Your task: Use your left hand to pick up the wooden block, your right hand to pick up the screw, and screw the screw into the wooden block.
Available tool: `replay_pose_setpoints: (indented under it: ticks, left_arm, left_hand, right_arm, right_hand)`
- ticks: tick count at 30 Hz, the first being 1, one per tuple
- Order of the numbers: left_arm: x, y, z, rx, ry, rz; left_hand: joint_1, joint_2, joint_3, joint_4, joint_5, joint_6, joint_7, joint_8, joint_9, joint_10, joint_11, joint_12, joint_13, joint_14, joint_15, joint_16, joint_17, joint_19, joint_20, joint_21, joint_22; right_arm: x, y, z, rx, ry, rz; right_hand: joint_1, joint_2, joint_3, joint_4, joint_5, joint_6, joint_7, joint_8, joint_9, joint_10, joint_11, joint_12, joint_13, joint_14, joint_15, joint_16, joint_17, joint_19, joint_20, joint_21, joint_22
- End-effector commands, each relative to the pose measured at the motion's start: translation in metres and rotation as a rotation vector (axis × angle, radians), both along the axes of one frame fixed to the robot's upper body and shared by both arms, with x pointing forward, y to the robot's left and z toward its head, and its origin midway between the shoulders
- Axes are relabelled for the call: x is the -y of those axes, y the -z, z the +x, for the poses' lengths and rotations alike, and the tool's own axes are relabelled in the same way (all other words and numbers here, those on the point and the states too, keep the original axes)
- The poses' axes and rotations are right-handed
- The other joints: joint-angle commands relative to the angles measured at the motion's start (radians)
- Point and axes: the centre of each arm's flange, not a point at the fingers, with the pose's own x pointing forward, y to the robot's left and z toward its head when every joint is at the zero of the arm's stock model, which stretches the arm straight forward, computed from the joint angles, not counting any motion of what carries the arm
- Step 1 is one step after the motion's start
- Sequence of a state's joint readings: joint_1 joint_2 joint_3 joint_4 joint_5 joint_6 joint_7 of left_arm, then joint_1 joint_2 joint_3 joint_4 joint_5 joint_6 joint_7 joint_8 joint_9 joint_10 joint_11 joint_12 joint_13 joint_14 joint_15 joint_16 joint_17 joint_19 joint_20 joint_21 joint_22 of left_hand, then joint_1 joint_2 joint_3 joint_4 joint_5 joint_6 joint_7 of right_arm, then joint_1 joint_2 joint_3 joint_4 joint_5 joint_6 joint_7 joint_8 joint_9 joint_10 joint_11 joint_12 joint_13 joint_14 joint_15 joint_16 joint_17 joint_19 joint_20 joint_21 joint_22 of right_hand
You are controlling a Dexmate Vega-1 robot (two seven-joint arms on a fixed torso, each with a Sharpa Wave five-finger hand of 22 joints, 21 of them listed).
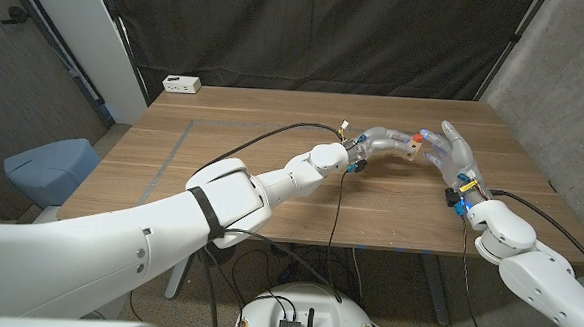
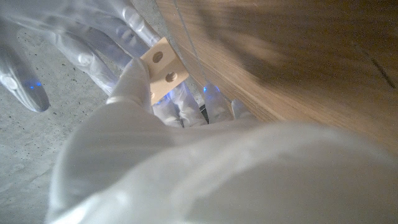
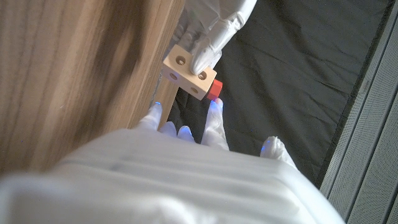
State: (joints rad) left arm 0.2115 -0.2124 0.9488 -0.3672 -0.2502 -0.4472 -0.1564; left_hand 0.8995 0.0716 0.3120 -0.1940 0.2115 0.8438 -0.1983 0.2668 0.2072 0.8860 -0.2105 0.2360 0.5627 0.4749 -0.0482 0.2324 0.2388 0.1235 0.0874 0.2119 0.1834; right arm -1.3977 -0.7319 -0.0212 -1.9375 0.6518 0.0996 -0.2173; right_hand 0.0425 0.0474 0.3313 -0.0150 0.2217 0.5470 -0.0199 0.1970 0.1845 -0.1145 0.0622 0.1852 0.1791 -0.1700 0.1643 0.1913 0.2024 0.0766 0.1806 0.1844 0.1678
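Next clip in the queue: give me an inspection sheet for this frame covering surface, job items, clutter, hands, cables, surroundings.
Surface: wooden table, a pale line marked across its left part.
Job's things: wooden block with round holes, held above the table; red screw at the block's side. How far it is in cannot be told.
Clutter: small white box at the far left corner.
Hands: left hand grips the block; right hand is at the screw, its grip not clear.
Cables: black cable runs along the left arm; another trails from the right wrist.
Surroundings: black curtain behind the table, blue bin on the left.
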Motion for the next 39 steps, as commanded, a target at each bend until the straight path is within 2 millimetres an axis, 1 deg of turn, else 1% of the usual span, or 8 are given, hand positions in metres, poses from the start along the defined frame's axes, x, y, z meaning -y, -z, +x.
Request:
replay_pose_setpoints:
  ticks: [1, 17, 22, 28, 31, 39]
  left_arm:
    - [-0.0009, -0.0017, 0.0006, -0.001, -0.002, -0.001]
    - [-0.0029, -0.0021, 0.0015, -0.002, -0.004, -0.003]
    - [-0.0035, -0.0021, 0.0015, 0.001, -0.005, -0.006]
    - [-0.0042, -0.0023, 0.0017, 0.004, -0.007, -0.011]
    - [-0.0042, -0.0022, 0.0016, 0.005, -0.006, -0.010]
    - [-0.0033, -0.0016, 0.0011, 0.005, -0.004, -0.009]
  left_hand:
    - [-0.016, 0.039, 0.045, 0.042, 0.004, 0.077, 0.031, 0.009, 0.003, 0.010, -0.003, 0.016, 0.005, 0.009, -0.095, 0.000, 0.006, 0.009, 0.000, 0.000, 0.003]
    - [-0.016, 0.039, 0.045, 0.042, 0.004, 0.078, 0.030, 0.009, 0.003, 0.010, -0.004, 0.016, 0.005, 0.009, -0.095, 0.000, 0.006, 0.009, -0.001, 0.000, 0.003]
    - [-0.016, 0.039, 0.045, 0.042, 0.004, 0.078, 0.030, 0.010, 0.003, 0.010, -0.004, 0.016, 0.005, 0.009, -0.095, 0.000, 0.006, 0.009, 0.000, 0.000, 0.003]
    - [-0.014, 0.038, 0.044, 0.041, 0.004, 0.079, 0.029, 0.010, 0.003, 0.010, -0.004, 0.016, 0.005, 0.008, -0.096, 0.000, 0.006, 0.011, -0.001, 0.001, 0.003]
    - [-0.014, 0.038, 0.044, 0.041, 0.004, 0.082, 0.033, 0.011, 0.003, 0.010, -0.003, 0.016, 0.005, 0.009, -0.097, 0.001, 0.007, 0.011, -0.001, 0.001, 0.003]
    - [-0.015, 0.037, 0.043, 0.041, 0.004, 0.081, 0.031, 0.011, 0.003, 0.011, -0.004, 0.017, 0.005, 0.010, -0.097, 0.001, 0.007, 0.012, -0.001, 0.001, 0.003]
  right_arm:
    - [-0.0014, -0.0019, 0.0017, 0.001, 0.004, 0.002]
    - [-0.0027, -0.0012, 0.0022, 0.009, 0.018, 0.014]
    - [-0.0029, -0.0017, 0.0017, 0.020, 0.026, 0.021]
    - [-0.0025, -0.0025, 0.0011, 0.025, 0.033, 0.022]
    - [-0.0025, -0.0022, 0.0009, 0.029, 0.035, 0.027]
    - [-0.0031, -0.0004, 0.0003, 0.034, 0.041, 0.035]
  right_hand:
    - [-0.006, 0.007, -0.001, 0.001, 0.003, 0.017, 0.003, 0.011, 0.002, 0.006, -0.001, 0.008, 0.003, -0.035, 0.002, 0.009, 0.003, -0.001, 0.003, 0.004, 0.003]
    - [-0.003, 0.009, 0.000, 0.000, 0.004, 0.043, 0.004, 0.016, 0.002, 0.022, -0.009, 0.013, 0.003, -0.022, -0.004, 0.014, 0.001, 0.008, 0.001, 0.008, 0.003]
    - [0.000, 0.010, 0.001, -0.001, 0.004, 0.023, -0.013, 0.005, 0.002, 0.019, -0.012, 0.010, 0.003, -0.020, -0.006, 0.014, 0.000, 0.011, 0.000, 0.008, 0.003]
    - [0.001, 0.010, 0.001, -0.001, 0.005, 0.008, -0.023, -0.002, 0.002, 0.015, -0.011, 0.008, 0.003, -0.020, -0.006, 0.014, 0.000, 0.011, 0.000, 0.008, 0.003]
    - [0.001, 0.010, 0.000, -0.002, 0.005, 0.003, -0.025, -0.005, 0.002, 0.013, -0.010, 0.007, 0.003, -0.020, -0.006, 0.013, 0.000, 0.010, -0.001, 0.008, 0.003]
    - [0.002, 0.009, 0.000, -0.002, 0.005, -0.012, -0.031, -0.010, 0.002, 0.006, -0.010, 0.004, 0.003, -0.021, -0.006, 0.013, 0.000, 0.010, 0.000, 0.007, 0.003]
